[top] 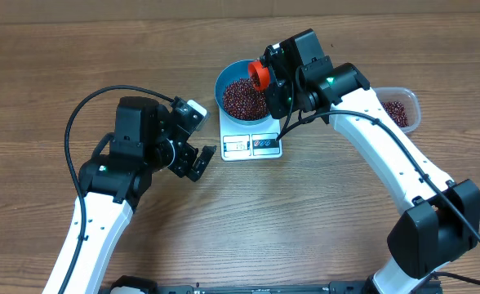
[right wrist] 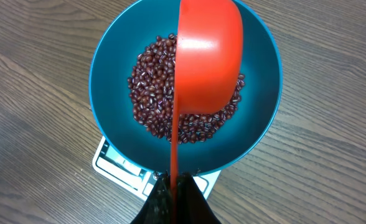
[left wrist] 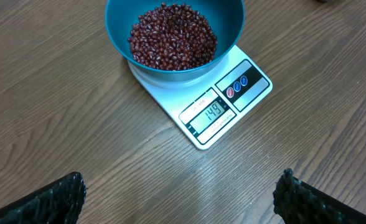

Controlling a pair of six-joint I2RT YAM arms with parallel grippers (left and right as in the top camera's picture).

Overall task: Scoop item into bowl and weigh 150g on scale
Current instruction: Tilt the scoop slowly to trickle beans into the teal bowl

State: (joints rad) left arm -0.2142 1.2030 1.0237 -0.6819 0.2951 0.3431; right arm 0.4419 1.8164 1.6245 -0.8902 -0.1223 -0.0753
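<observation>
Now: beans heaped in the bowl, scoop held over them

Your right gripper (right wrist: 173, 198) is clamped on the thin handle of the orange-red scoop (right wrist: 208, 56). The handle runs straight out from between the fingertips, and the scoop's cup hangs beyond them, turned so that its smooth back faces the wrist camera. Directly under the cup, ahead of those fingers, lie the beans (right wrist: 152, 87). They are small, glossy and dark red-brown, and they form a loose maroon mound covering the floor of the teal-blue bowl (right wrist: 105, 68). The bowl's walls above the mound are bare.

Your left gripper (left wrist: 180, 208) stands wide apart with nothing between its fingers (left wrist: 46, 202). Only wooden table (left wrist: 58, 124) shows in the gap. The bowl sits well ahead of those fingertips, on the far end of the white scale (left wrist: 170, 93).

The left wrist view gives you what the right one cannot. It shows the scale's display (left wrist: 211, 112), at the end nearer your left fingers, with digits that look like 149, and three round buttons beside it. From the right wrist, only a corner of the scale peeks out below the bowl. The overhead view alone shows the clear tub (top: 414, 102) off to the outer side of your right arm, with more beans in it.
</observation>
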